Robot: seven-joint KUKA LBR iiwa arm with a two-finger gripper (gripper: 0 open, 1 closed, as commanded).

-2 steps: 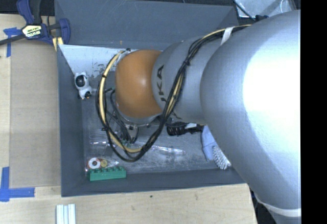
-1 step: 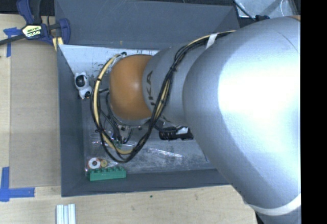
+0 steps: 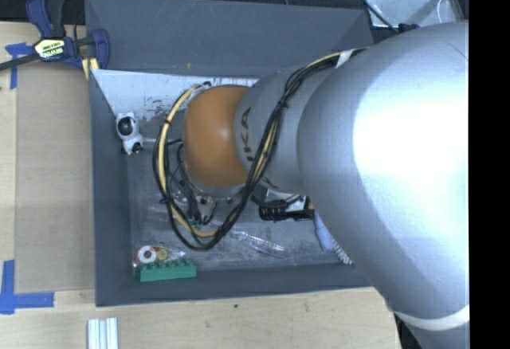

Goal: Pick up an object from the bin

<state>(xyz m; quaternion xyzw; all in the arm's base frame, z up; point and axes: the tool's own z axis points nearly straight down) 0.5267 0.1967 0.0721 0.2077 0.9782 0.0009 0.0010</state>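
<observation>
From my station I look down into the grey metal bin (image 3: 223, 29). The arm (image 3: 382, 164) comes in from the right and covers most of the right half of it. The orange cover (image 3: 211, 136) on the wrist sits above the middle of the bin floor, with black and yellow cables (image 3: 165, 140) looped around it.

The gripper (image 3: 195, 216) hangs just below this cover, low over the floor and a little left of the centre. It is mixed with the cables and in shadow, so I cannot tell if it is wide or narrow, or if it holds something.

No object lies clearly under it. The nearest things are these:
- a clear plastic piece (image 3: 259, 242), flat on the floor, just to its right
- a black part with white ends (image 3: 283, 213), further right, beside the arm
- a green block with a row of pegs (image 3: 167, 270), near the front wall
- a small round ring-like piece (image 3: 147, 253), touching the green block at its left end

A small white object with a dark round eye (image 3: 126, 127) lies well apart, at the left wall.
</observation>
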